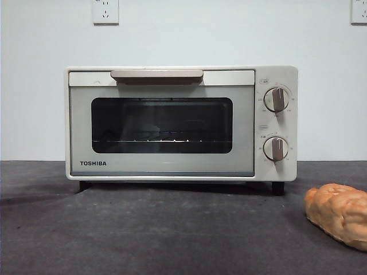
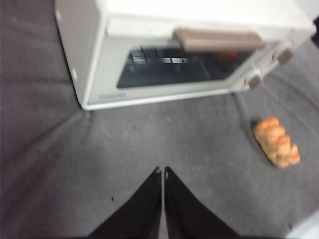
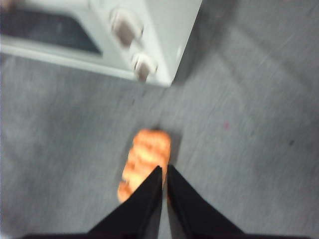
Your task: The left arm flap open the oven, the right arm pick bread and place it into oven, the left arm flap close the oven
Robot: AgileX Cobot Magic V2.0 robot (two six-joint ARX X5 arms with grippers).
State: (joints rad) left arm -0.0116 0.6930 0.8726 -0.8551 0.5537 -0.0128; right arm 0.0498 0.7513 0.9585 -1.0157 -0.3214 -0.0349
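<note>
Left gripper [image 2: 163,172] narrow, hovering near-side of closed oven [image 2: 164,50] | handle [image 2: 217,40] straight ahead | right gripper [image 3: 164,169] narrow above bread [image 3: 144,159]

We see the oven [image 1: 172,123] in smooth cream casing with a glossy dark glass window, the bread [image 1: 338,213] lumpy-crusted, the worktop [image 1: 143,235] matt grey cloth.

Lab setup: bare white wall [image 1: 183,34], grey cloth-covered table [image 1: 143,235].

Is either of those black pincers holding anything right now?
Nothing is held. The left pincer and right pincer are both shut on nothing above the table; the bread lies untouched beside the closed oven.
</note>
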